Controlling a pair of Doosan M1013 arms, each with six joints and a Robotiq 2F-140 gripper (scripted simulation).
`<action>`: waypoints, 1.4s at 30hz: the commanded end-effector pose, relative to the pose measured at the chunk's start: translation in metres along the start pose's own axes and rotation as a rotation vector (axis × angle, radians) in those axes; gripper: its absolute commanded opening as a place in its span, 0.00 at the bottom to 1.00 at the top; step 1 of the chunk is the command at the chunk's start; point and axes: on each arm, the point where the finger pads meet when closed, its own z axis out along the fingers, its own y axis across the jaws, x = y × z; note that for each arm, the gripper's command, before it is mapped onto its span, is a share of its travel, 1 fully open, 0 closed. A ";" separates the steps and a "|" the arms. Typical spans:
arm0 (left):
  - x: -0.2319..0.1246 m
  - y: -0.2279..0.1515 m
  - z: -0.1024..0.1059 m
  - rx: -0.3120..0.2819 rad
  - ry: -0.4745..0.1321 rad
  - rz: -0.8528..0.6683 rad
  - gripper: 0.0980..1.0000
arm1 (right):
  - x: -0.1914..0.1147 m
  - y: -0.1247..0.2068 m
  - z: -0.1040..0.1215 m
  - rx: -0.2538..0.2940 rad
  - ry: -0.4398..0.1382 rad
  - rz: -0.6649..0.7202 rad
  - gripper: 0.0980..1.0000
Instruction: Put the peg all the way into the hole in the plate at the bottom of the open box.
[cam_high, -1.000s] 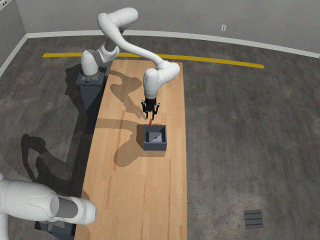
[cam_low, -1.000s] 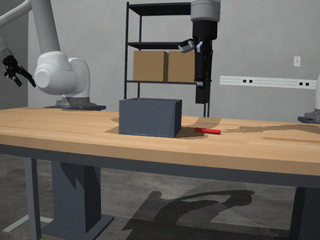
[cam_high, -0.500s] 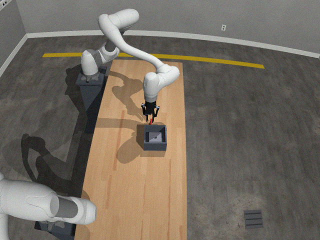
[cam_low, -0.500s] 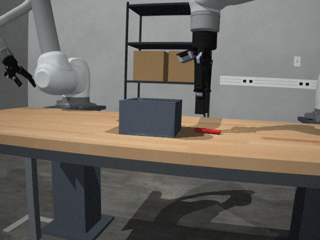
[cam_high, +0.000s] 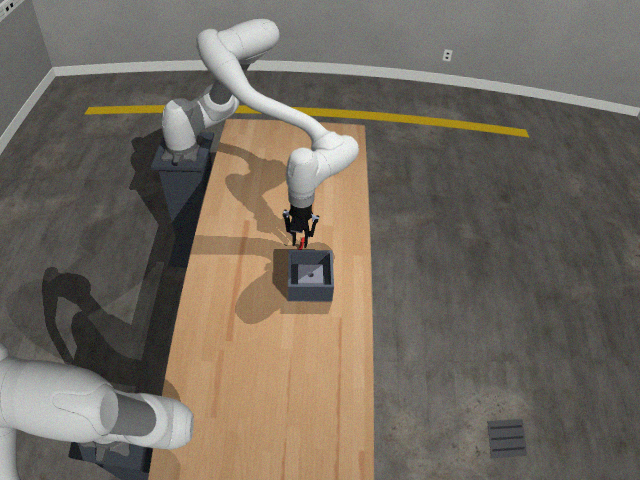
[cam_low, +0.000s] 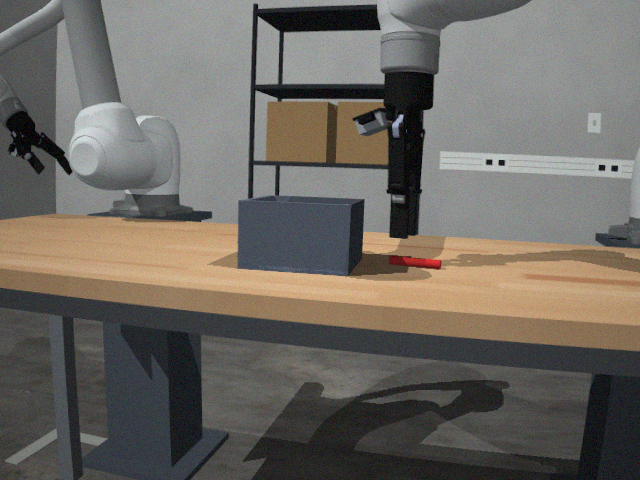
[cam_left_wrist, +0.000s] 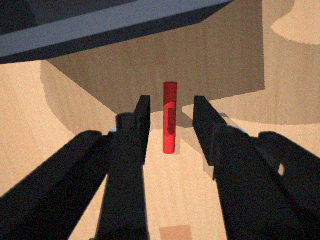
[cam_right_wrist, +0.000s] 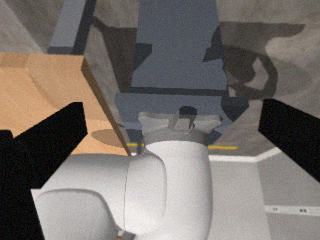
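Observation:
A red peg (cam_high: 302, 243) (cam_low: 415, 262) (cam_left_wrist: 169, 120) lies flat on the wooden table beside the box. The open dark grey-blue box (cam_high: 310, 292) (cam_low: 294, 235) (cam_left_wrist: 125, 24) stands on the table. At its bottom a light grey plate (cam_high: 303, 279) shows a small dark hole (cam_high: 311, 274). My left gripper (cam_high: 300, 244) (cam_low: 404, 236) (cam_left_wrist: 171, 110) is partly open and empty. It points down above the peg, with the peg between its fingertips as seen in the left wrist view. My right gripper (cam_low: 53, 172) (cam_right_wrist: 172, 116) is wide open and empty, far from the box.
The box wall rises close to one end of the peg. The right arm (cam_high: 62, 403) (cam_low: 93, 149) stands by the table's edge, away from the left arm (cam_high: 279, 111). A shelf (cam_low: 320, 91) with cardboard boxes (cam_low: 297, 131) stands behind the table.

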 end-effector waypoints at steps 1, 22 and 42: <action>0.000 0.000 0.000 0.001 0.001 0.000 0.25 | 0.000 0.000 0.000 0.000 0.001 0.000 1.00; 0.000 0.000 0.000 0.000 -0.041 0.001 0.25 | 0.000 0.000 0.000 0.000 0.001 0.000 1.00; 0.000 0.000 0.000 0.001 -0.342 0.000 0.25 | 0.000 0.000 0.000 0.000 0.001 0.000 1.00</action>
